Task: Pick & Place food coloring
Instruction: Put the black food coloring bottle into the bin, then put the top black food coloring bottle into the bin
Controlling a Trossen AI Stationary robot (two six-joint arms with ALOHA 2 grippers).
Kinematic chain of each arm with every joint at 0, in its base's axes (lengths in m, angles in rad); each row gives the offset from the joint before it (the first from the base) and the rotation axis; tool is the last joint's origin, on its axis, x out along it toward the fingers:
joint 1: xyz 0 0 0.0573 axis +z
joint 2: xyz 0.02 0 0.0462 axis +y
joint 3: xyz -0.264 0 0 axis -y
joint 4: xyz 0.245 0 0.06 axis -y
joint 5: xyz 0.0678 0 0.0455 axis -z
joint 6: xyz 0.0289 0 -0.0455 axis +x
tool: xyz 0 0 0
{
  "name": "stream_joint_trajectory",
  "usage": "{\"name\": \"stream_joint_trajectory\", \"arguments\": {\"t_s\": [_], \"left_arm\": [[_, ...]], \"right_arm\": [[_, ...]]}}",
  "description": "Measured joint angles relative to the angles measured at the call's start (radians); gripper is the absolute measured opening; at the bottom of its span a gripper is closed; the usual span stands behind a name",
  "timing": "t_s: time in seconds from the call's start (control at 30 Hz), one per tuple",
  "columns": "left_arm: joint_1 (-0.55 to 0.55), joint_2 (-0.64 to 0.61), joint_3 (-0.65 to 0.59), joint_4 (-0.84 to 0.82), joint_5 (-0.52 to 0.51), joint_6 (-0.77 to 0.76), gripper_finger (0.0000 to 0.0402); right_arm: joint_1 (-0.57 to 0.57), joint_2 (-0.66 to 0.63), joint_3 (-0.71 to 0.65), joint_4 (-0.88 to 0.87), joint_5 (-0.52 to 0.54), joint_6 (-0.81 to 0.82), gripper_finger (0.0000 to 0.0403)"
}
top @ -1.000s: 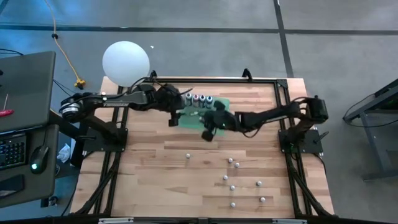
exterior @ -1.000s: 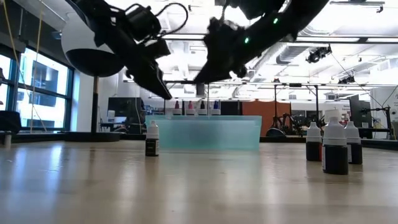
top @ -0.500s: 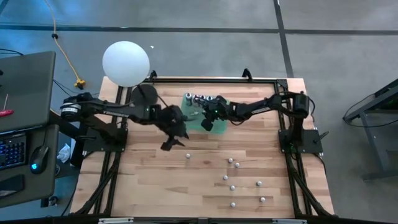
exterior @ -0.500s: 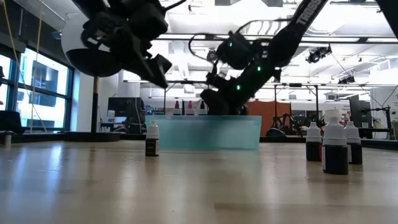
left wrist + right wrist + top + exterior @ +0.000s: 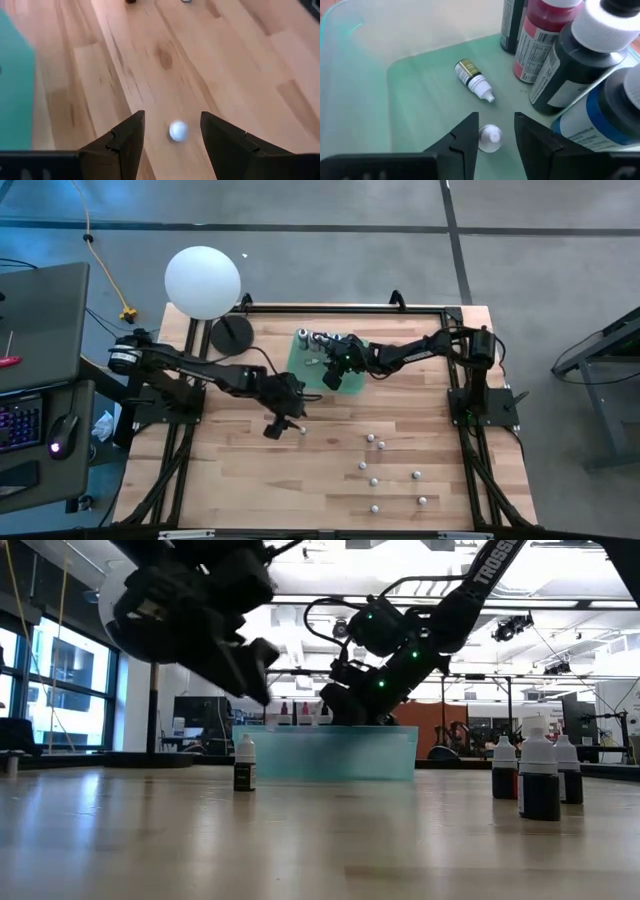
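The food coloring is many tiny bottles. One white-capped bottle (image 5: pixel 178 131) stands alone on the wood (image 5: pixel 301 430), and my open left gripper (image 5: pixel 172 117) hovers just above it, a finger on either side. My right gripper (image 5: pixel 495 120) reaches down into the green tray (image 5: pixel 303 360), open. A small bottle (image 5: pixel 490 137) sits on the tray floor between its fingers, with a gap on at least one side. Another small bottle (image 5: pixel 474 80) lies on its side farther in. Larger bottles (image 5: pixel 555 55) stand together in the tray.
Several more small bottles (image 5: pixel 373 481) stand scattered on the near right part of the table. A white globe (image 5: pixel 203 283) on a dark round base (image 5: pixel 232 335) stands at the far left corner. The table's black frame (image 5: pixel 340 307) runs along the edges.
My left gripper has swung away from the tray's left end toward the near edge and down, ending over the lone bottle. My right gripper has gone toward the far edge and sunk into the tray, then stayed there.
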State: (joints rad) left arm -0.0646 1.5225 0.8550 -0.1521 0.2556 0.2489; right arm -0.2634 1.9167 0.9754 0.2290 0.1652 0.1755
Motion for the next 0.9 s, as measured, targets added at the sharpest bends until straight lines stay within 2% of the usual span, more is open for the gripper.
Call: {"name": "stream_joint_trajectory", "arguments": {"t_s": [0.33, 0.77, 0.9], "left_arm": [[-0.002, 0.051, -0.005, 0.012, 0.034, -0.029, 0.0190], [-0.002, 0.155, -0.004, 0.093, 0.045, -0.047, 0.0188], [-0.002, 0.168, -0.005, 0.091, 0.039, -0.047, 0.0153]], "right_arm": [[0.007, -0.053, -0.004, 0.010, -0.001, -0.014, 0.0158], [0.095, -0.295, -0.002, -0.117, 0.087, -0.048, 0.0136], [0.138, -0.360, -0.002, -0.163, 0.121, -0.048, 0.0134]]}}
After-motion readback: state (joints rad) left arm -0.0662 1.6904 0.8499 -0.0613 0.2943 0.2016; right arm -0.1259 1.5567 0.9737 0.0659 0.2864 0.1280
